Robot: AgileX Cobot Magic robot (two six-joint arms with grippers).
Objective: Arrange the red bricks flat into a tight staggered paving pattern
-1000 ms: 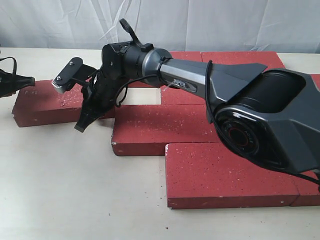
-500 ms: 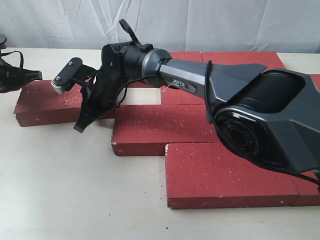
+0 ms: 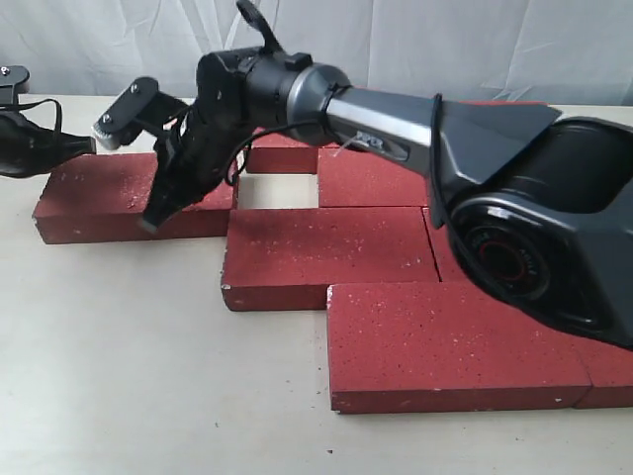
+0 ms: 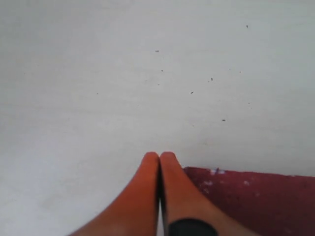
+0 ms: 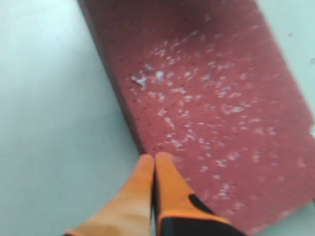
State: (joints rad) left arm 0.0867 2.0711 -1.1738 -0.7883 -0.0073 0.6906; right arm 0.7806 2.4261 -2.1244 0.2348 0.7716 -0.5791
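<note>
Your right gripper (image 3: 148,222), jaws pressed together and empty, points down at the near edge of the leftmost brick (image 3: 94,188), which lies flat on the table (image 3: 148,376), a gap separating it from the other bricks (image 3: 326,252). Your left gripper (image 4: 160,157), likewise closed on nothing, sits at that brick's far-left corner.

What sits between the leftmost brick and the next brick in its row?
Only bare table separates leftmost brick from its neighbour; exterior view shows it.
</note>
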